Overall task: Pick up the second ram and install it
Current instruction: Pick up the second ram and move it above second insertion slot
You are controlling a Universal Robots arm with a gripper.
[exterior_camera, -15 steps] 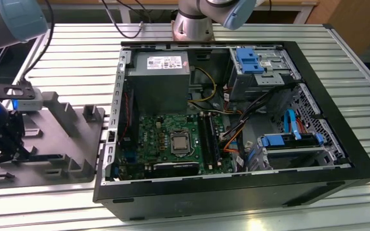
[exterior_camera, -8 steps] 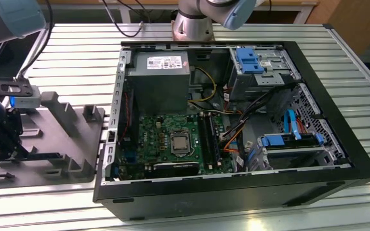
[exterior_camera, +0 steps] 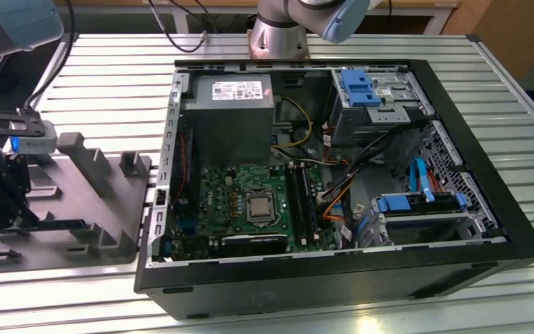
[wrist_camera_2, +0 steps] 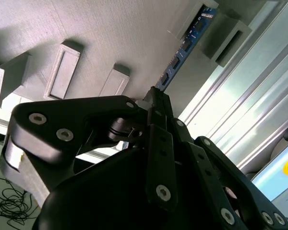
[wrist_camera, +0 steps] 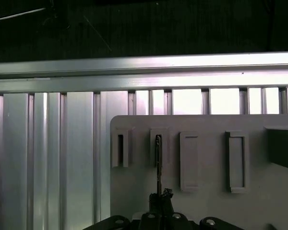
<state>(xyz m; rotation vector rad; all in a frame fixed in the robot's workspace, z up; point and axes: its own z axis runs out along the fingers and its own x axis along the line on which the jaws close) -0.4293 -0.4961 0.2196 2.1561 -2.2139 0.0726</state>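
Observation:
The second ram point(wrist_camera_2: 185, 45) is a thin dark-blue board with black chips. It lies on edge in the slots of the grey holder tray point(wrist_camera_2: 110, 33). In the first wrist view the ram point(wrist_camera: 158, 160) shows edge-on, its far end inside a tray slot. My gripper point(wrist_camera_2: 156, 98) has its black fingers closed on the middle of the stick, and its tips point(wrist_camera: 160, 197) pinch the board from both sides. In the exterior view the gripper point(exterior_camera: 12, 216) is low over the tray point(exterior_camera: 109, 229) at that view's left, with the ram point(exterior_camera: 63, 225) running out from it.
An open computer case point(exterior_camera: 489, 229) lies on the slatted metal table point(exterior_camera: 109, 83) at the exterior view's right. Inside are the green motherboard point(exterior_camera: 220, 188) with long black slots point(exterior_camera: 300, 202), a power supply point(exterior_camera: 228, 90), cables and blue drive clips. Raised posts point(exterior_camera: 91, 163) stand on the tray.

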